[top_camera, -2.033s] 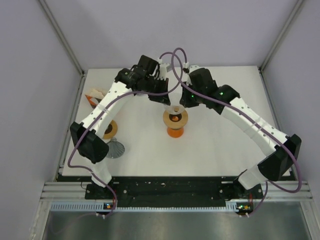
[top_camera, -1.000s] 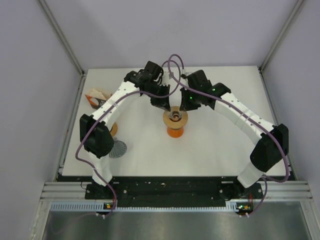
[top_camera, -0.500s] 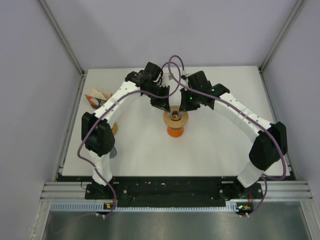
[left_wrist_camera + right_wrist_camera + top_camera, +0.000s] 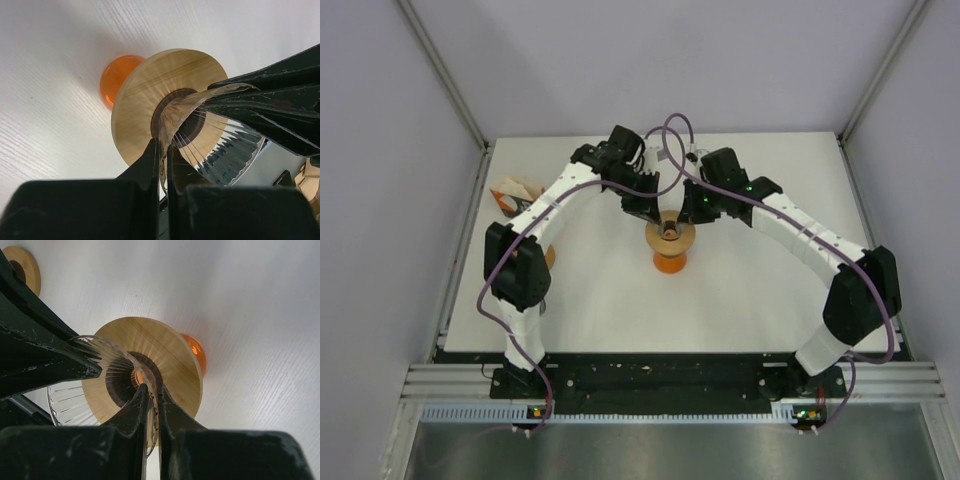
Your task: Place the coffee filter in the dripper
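The dripper (image 4: pixel 670 238) stands mid-table: a wooden collar (image 4: pixel 137 100) on an orange base (image 4: pixel 116 80). The thin clear ribbed coffee filter (image 4: pixel 174 114) reaches into the collar. My left gripper (image 4: pixel 162 150) is shut on the filter's edge at the left rim (image 4: pixel 655 215). My right gripper (image 4: pixel 151 392) is shut on the opposite edge at the right rim (image 4: pixel 688 215). The collar (image 4: pixel 172 360) and base (image 4: pixel 196 352) also show in the right wrist view. The filter's lower part is hidden.
A holder of brown filters (image 4: pixel 510 195) sits at the table's left edge. A second wooden ring (image 4: pixel 549 258) lies behind my left arm and shows in the right wrist view (image 4: pixel 21 262). Both arms arch over the table's centre, with purple cables looping above them.
Both grippers have come down and inward onto the dripper, lowering the pale filter from above the collar into it. In the last half second both arms shifted slightly.
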